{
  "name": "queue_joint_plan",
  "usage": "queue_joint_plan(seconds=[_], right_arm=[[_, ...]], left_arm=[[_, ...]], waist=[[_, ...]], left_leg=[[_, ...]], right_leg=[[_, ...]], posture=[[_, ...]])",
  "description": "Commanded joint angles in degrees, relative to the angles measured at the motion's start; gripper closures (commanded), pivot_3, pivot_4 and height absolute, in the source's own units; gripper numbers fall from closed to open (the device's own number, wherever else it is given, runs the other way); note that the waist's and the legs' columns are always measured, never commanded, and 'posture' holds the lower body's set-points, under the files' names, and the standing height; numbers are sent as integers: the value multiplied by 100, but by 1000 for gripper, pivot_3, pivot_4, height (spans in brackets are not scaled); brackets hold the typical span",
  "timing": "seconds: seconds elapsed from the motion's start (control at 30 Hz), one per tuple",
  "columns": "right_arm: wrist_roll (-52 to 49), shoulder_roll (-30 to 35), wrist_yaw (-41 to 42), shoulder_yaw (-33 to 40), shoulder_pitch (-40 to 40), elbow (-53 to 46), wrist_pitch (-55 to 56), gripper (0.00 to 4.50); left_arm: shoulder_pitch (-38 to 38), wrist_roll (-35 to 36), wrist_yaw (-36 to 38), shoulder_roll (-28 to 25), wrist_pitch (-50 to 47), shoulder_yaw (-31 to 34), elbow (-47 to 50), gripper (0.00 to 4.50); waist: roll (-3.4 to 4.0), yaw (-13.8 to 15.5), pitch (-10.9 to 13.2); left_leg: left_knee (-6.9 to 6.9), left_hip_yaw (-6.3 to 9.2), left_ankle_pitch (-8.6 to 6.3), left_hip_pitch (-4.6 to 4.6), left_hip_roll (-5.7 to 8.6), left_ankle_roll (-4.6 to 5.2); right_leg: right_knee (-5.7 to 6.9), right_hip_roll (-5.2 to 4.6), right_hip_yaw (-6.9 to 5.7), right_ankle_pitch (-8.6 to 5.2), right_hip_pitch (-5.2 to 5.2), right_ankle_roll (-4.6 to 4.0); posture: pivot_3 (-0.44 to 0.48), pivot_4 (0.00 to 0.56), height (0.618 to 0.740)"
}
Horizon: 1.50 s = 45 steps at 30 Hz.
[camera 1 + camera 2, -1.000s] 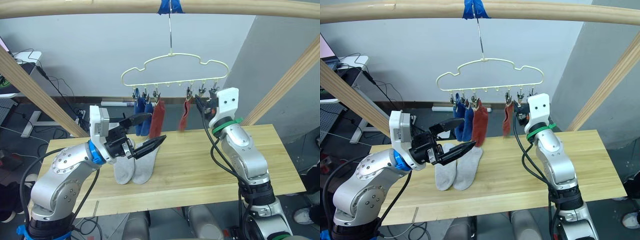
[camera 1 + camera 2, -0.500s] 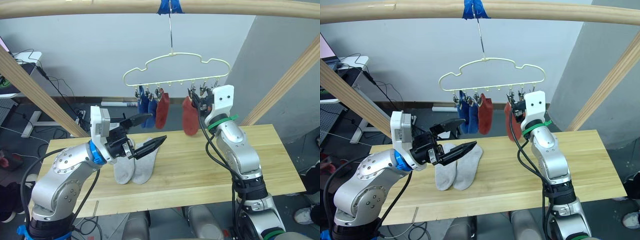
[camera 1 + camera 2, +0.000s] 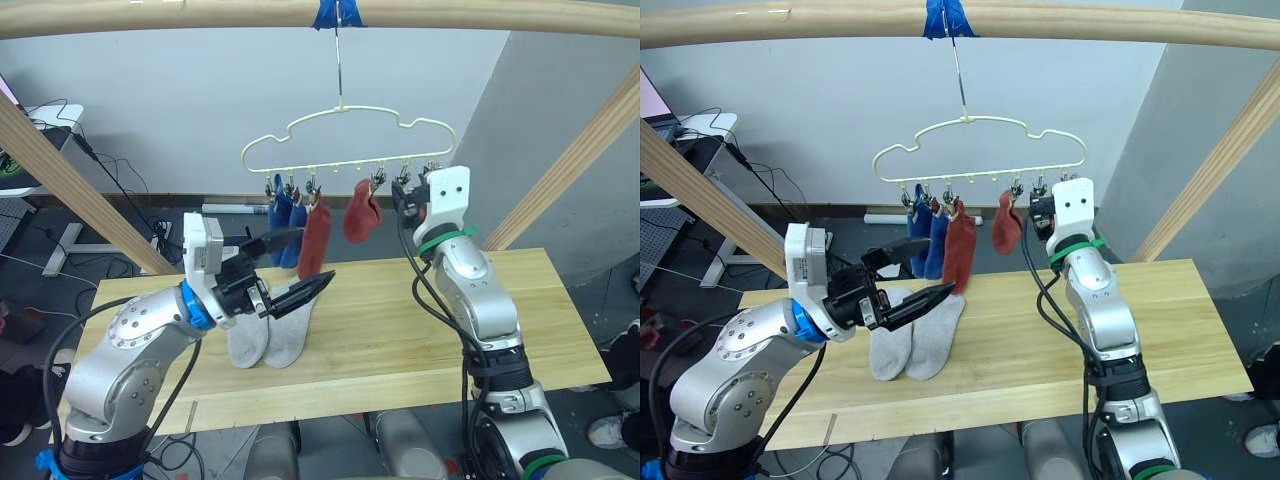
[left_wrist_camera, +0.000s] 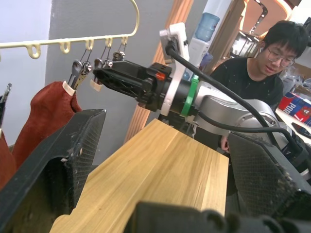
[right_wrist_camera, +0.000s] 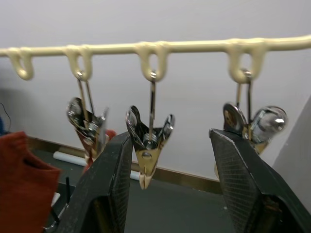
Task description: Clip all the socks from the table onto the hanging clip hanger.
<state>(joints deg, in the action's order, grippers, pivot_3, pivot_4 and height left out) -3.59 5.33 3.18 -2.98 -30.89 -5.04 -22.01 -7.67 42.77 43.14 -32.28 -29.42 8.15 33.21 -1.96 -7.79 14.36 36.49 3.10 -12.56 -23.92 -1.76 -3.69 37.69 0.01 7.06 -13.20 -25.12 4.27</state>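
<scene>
The pale yellow clip hanger [image 3: 345, 140] hangs from the top pole. Two blue socks [image 3: 281, 222] and a rust red sock [image 3: 315, 240] are clipped at its left end. A second red sock [image 3: 360, 212] is clipped further right and swings out to the left. Two light grey socks [image 3: 268, 335] lie side by side on the table [image 3: 400, 330]. My left gripper [image 3: 312, 256] hovers open above the grey socks, holding nothing. Up at the hanger's right clips, my right gripper [image 3: 399, 195] is open, and an empty clip [image 5: 148, 141] hangs between its fingers [image 5: 112, 184].
Slanted wooden frame poles stand at the left [image 3: 60, 180] and right [image 3: 580, 150], under a horizontal pole [image 3: 200, 15]. A seated person [image 4: 252, 73] is beyond the table's right end. Cables and a desk [image 3: 45, 120] are at the far left.
The second red sock has swung up and to the left on its clip, and the hanger has swayed. My right gripper has shifted slightly by the right clips. The left arm stayed still.
</scene>
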Motion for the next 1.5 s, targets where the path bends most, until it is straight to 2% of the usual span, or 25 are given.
queue_joint_plan(seconds=[0.03,0.67,0.77,0.9,1.0,1.23,1.4,1.47,1.5], right_arm=[[-71,-77,-17,144,-133,-105,69,1924],[-263,-610,15,198,-465,180,-24,1924],[-260,-603,15,232,-486,206,-12,2555],[-254,-598,18,240,-488,224,-20,3949],[-245,-597,6,242,-499,238,-22,4491],[-336,-545,110,283,-438,166,-79,4491],[-741,-339,447,463,-379,-14,-541,4491],[-1156,9,891,625,-417,-132,-1145,4491],[-1379,379,1311,643,-451,-213,-1494,4491]], left_arm=[[-19,28,2,-39,106,7,201,0],[-20,-16,-141,9,145,-107,239,0],[-20,-17,-145,2,146,-101,229,0],[-17,-32,-158,8,154,-107,229,0],[-17,-46,-164,21,167,-124,235,0],[-6,-66,-164,36,178,-139,210,0],[102,-90,-218,-48,32,-186,168,0],[260,-475,-378,-194,-137,-336,-123,0],[359,-786,-470,-272,-165,-453,-421,0]], waist=[[0,2,0],[0,-1,0],[0,6,0],[0,12,0],[0,12,0],[0,12,0],[0,22,0],[1,19,0],[1,13,-1]], left_leg=[[0,0,0,-1,0,0],[1,1,0,1,0,0],[1,1,0,1,0,0],[1,1,0,0,0,0],[1,2,0,0,0,0],[1,2,0,0,0,0],[1,2,0,0,0,0],[2,2,0,0,0,0],[3,2,0,2,0,0]], right_leg=[[0,0,0,0,0,0],[4,1,0,0,0,-1],[5,1,-1,0,-1,-1],[3,0,-1,0,0,-1],[3,0,-2,0,-1,-2],[4,0,-1,0,-1,-2],[4,0,-1,0,0,-2],[4,0,-2,0,0,-1],[4,0,-1,-1,3,-1]], posture=[[-64,228,740],[-52,228,740],[-49,227,740],[-46,223,740],[-45,221,740],[-45,219,740],[-48,216,740],[-78,215,740],[-78,215,740]])
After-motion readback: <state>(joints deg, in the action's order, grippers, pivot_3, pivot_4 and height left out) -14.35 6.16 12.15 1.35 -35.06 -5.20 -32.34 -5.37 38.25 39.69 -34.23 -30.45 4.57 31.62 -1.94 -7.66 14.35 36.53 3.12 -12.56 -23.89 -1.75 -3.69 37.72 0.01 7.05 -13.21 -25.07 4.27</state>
